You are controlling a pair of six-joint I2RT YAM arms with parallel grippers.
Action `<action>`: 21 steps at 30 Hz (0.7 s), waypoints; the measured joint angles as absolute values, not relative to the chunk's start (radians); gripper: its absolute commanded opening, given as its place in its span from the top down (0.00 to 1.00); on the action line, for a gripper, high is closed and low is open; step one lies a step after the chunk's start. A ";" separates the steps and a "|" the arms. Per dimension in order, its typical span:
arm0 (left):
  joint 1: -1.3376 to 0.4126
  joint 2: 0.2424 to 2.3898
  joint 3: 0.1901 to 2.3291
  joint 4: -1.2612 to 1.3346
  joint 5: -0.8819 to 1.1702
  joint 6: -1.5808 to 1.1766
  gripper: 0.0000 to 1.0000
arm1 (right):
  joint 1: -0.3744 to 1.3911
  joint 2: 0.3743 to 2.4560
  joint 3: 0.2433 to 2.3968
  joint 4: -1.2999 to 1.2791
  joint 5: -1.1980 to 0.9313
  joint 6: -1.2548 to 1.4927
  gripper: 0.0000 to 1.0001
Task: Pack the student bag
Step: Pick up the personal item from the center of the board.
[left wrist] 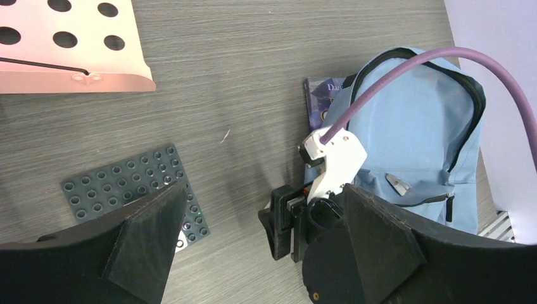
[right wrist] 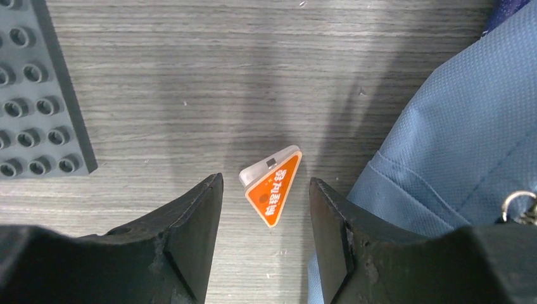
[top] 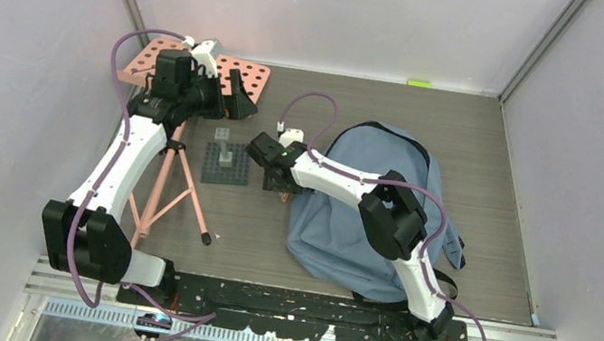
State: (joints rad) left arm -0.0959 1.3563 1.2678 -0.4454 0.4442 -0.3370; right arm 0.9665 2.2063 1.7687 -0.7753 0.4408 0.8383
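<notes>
From above, one blue-grey bag (top: 363, 226) lies flat on the right half of the bench (top: 500, 165), its dark-edged top toward the far wall. Two arms show. The left pincer (top: 241, 99) hangs beside one pink pegboard (top: 249, 75), above one pink tripod (top: 157, 189). The right pincer (top: 280, 187) points down between one grey studded plate (top: 226, 166) and the bag's left edge. The small pieces on the plate are too small to make out. The left wrist view shows its own two fingers set wide apart with nothing between them. Beyond them it adds one dark-covered book (left wrist: 316, 95), mostly tucked under the bag (left wrist: 418, 126) with its title cut off; the right arm covers this spot in the top view. The right wrist view alone shows clearly one orange triangle (right wrist: 273, 187) with a white edge, lying on the bench. The right pincer's fingers stand apart on either side of it, not touching. A corner of the plate, blue fabric and a metal ring (right wrist: 508, 200), cut off at the edge, also show.
</notes>
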 measured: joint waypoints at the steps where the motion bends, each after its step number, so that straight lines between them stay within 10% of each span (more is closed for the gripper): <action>1: -0.096 1.356 1.268 -0.445 0.446 -0.337 0.04 | 0.965 2.210 1.769 -0.773 0.437 0.840 0.44; 21: -0.096 1.356 1.268 -0.441 0.467 -0.358 0.05 | 0.947 2.232 1.761 -0.715 0.385 0.852 0.85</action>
State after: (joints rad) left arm -0.0959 1.3563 1.2678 -0.4412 0.4671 -0.3580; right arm 0.9474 2.2318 1.7607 -0.7147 0.3847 0.8520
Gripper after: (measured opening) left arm 0.956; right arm 0.366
